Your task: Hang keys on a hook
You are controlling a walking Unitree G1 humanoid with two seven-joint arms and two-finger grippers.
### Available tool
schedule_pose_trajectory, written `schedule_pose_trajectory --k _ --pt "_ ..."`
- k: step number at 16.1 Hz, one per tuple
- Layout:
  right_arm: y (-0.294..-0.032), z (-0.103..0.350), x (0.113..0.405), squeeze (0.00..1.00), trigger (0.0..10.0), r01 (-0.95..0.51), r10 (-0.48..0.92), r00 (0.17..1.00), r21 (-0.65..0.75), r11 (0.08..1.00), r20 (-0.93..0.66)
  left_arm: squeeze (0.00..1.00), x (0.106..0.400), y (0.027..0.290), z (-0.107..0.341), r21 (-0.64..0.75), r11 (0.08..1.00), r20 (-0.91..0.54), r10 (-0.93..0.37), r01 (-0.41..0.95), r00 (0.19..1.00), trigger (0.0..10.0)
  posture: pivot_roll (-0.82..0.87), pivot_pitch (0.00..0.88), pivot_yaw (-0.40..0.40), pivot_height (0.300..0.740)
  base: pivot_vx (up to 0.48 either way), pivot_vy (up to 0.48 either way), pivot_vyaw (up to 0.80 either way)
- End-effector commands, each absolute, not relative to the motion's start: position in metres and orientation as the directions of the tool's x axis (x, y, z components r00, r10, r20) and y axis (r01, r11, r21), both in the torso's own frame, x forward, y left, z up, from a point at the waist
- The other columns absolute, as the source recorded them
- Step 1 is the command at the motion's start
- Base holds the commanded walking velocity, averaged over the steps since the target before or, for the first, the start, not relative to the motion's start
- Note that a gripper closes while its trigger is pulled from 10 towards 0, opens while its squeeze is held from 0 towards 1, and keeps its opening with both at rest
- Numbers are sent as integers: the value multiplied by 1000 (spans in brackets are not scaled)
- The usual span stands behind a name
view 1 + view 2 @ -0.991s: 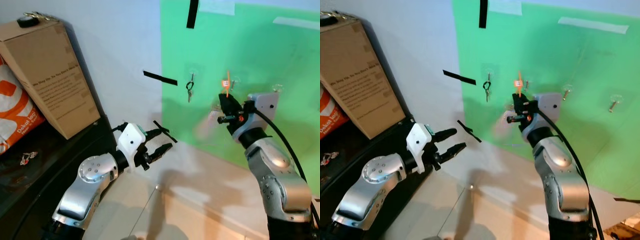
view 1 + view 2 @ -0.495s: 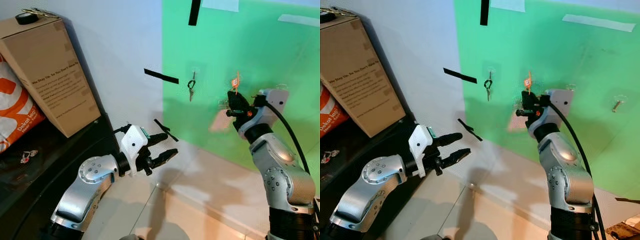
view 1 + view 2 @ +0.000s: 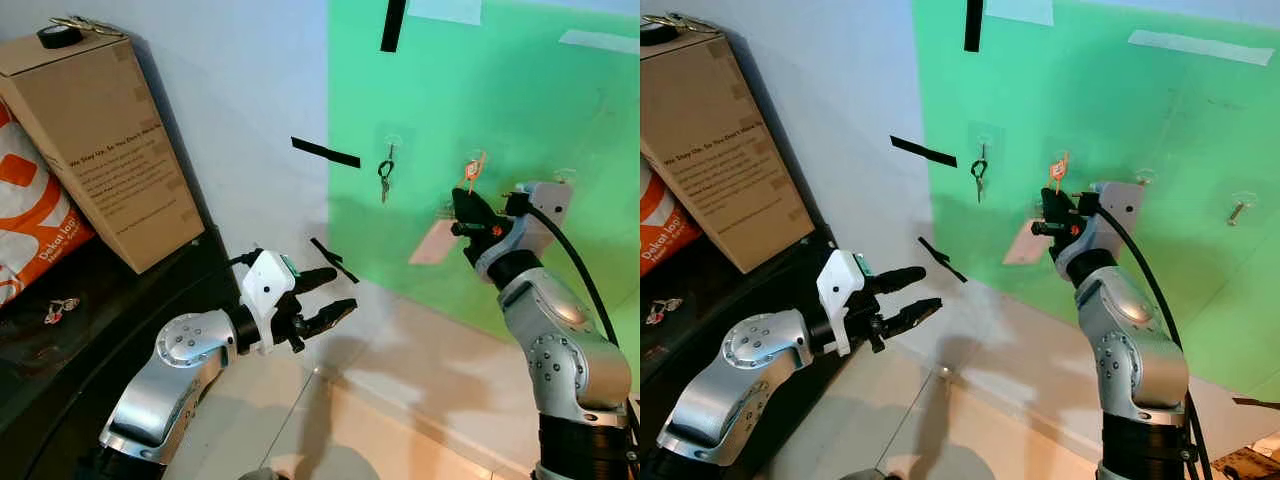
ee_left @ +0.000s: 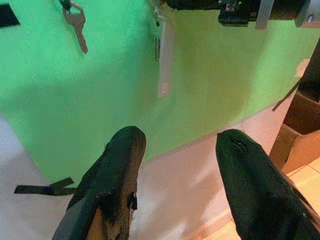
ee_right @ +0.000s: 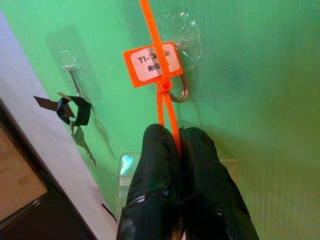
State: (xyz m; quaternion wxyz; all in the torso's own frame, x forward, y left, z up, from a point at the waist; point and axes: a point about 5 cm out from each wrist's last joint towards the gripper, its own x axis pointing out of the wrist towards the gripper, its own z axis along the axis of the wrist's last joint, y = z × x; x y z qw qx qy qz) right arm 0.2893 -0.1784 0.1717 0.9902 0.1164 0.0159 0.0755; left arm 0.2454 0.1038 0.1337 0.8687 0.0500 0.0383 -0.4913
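My right gripper is raised against the green wall, shut on an orange zip-tie strap with an orange label tag. The tag stands right in front of a clear adhesive hook with a metal bend. A pale flat card hangs below the gripper. One hook to the left carries a hanging key set wrapped in black tape. My left gripper is held low in the middle, open, with nothing between its fingers.
A cardboard box with a tape roll on top and an orange bag stand on a black shelf at the left. Small keys lie on that shelf. Further hooks dot the green wall.
My right gripper has barely moved and still holds the orange tag at the clear hook. The left gripper has stayed about where it was.
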Motion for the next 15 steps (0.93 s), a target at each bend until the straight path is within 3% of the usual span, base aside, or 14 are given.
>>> schedule_pose_trajectory --k 1,2,4,5,9,15 --pt "-178 166 287 0 10000 -133 150 987 234 963 -55 0 244 104 137 49 499 -113 -858 865 502 10000 -81 0 72 740 0 0 0" --pt "-179 166 287 0 10000 -131 147 988 236 963 -51 0 244 104 137 48 498 -111 -859 866 500 10000 -81 0 73 740 0 0 0" --pt "-182 168 289 1000 10000 -109 119 992 210 972 -35 0 244 103 137 47 497 -110 -859 866 500 10000 -81 0 73 740 0 0 0" --pt "-184 169 289 1000 10000 -101 106 994 174 980 -18 0 244 103 138 47 498 -109 -859 866 500 10000 -82 0 73 740 0 0 0" --pt "-187 167 286 1000 10000 -114 122 992 276 954 -14 0 245 103 138 48 500 -112 -858 865 502 10000 -82 0 73 740 0 0 0" --pt "-188 166 277 1000 10000 -120 122 993 258 959 7 0 245 103 137 44 504 -114 -855 863 505 10000 -85 0 74 740 0 0 0"
